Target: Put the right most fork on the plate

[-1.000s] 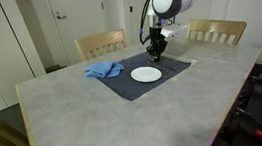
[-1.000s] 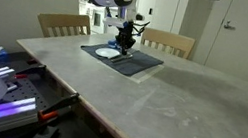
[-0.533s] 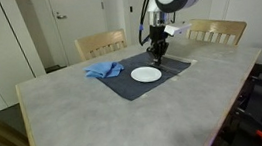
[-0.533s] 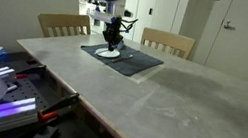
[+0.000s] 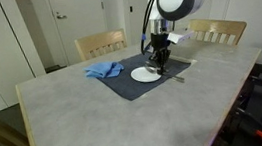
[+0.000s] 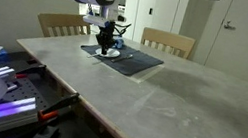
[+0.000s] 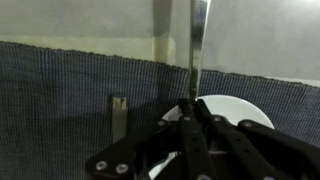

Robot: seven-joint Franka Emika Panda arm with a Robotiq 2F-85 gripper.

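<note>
**A:** How far along is this?

**B:** Well along, I'd judge. The pickup is done. The jaws are pinching shut on the slim silver metal fork [image 7: 198, 40], with its shaft running out ahead of them in the wrist view. They are hanging just over the round white plate [image 5: 146, 74], toward its right side.

**A:** So what is left?

**B:** The lowering and the letting go. The fork is hanging above the plate, and I cannot tell whether any part of it is touching the rim yet.

**A:** And the surfaces, starting nearest?

**B:** The pale grey desk [image 5: 87, 124] is showing a mottled, stone-like top, smooth and matte. Further in, the dark grey woven placemat [image 5: 133, 88] is lying flat, and the wrist view is picking out its fine ribbed weave. The plate is sitting on it, glossy and shallow, probably ceramic. I'd expect a metal fork to be sliding a little on release.

**A:** Anything else on the mat?

**B:** A short dull metal utensil [image 7: 118, 112] is lying to the left of the jaws in the wrist view, but too little is showing to name it. Left of the plate, a crumpled blue cloth [image 5: 104, 70] is slumping over the mat's corner, soft and folded. At the far edge, one light wooden slat-backed chair [image 5: 100, 44] is standing on the left and another chair [image 5: 217, 32] on the right.
</note>
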